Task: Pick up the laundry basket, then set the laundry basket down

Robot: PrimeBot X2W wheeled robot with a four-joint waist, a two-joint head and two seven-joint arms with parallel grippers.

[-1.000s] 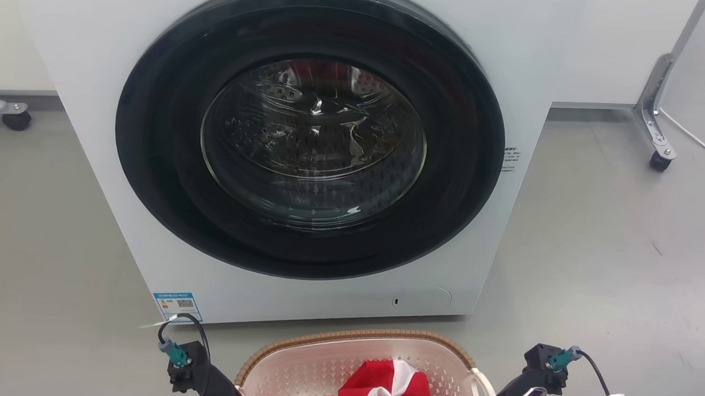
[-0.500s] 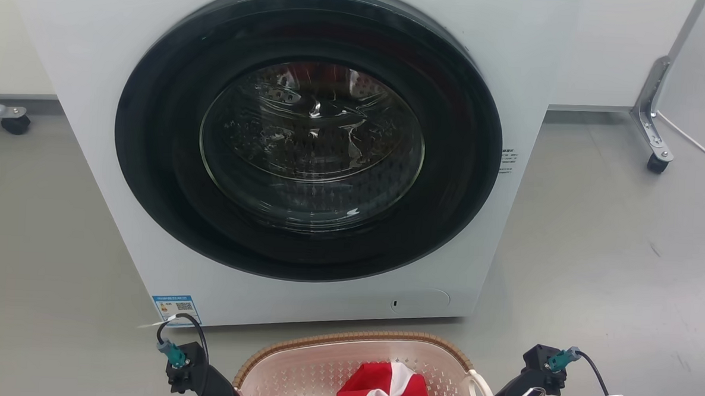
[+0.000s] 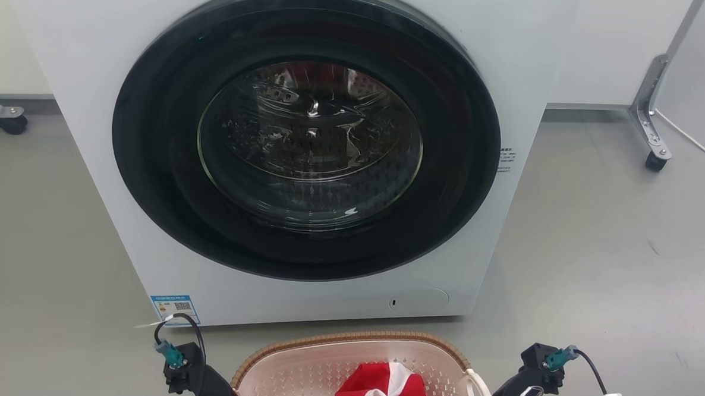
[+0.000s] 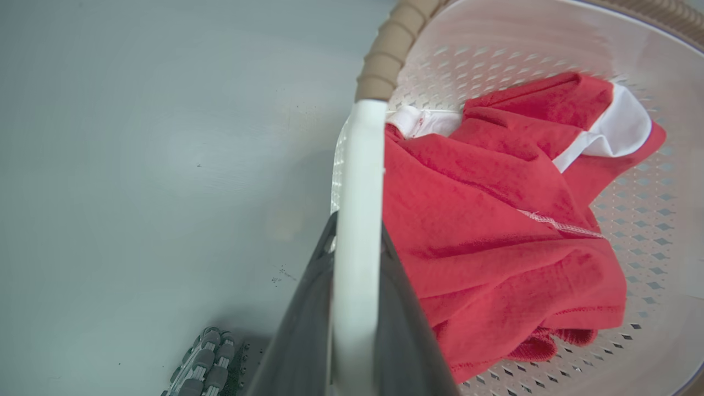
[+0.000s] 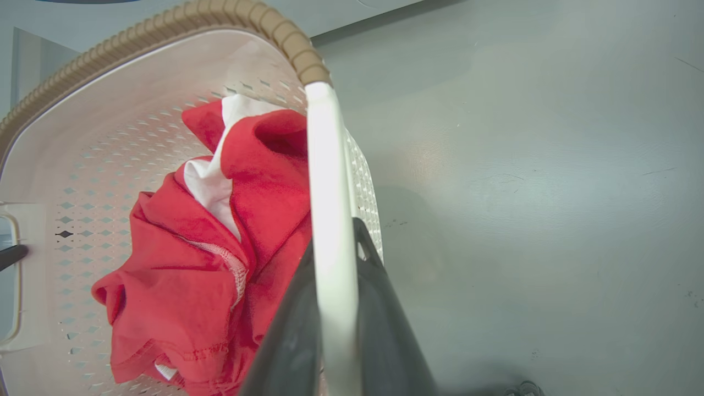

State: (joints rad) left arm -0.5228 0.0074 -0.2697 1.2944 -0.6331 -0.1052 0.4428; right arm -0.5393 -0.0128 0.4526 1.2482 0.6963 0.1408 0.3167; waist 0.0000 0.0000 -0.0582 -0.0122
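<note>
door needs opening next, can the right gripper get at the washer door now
Probably not yet: the right gripper is clamped on the white handle of the laundry basket; the washer door looks unblocked.

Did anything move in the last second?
Almost nothing. The whole head view slid slightly left, so the camera shifted, not the things. The left gripper and right gripper sit where they were, shut on the white side handles of the cream-pink perforated plastic laundry basket, red-and-white garment inside, before the big white washing machine.
</note>
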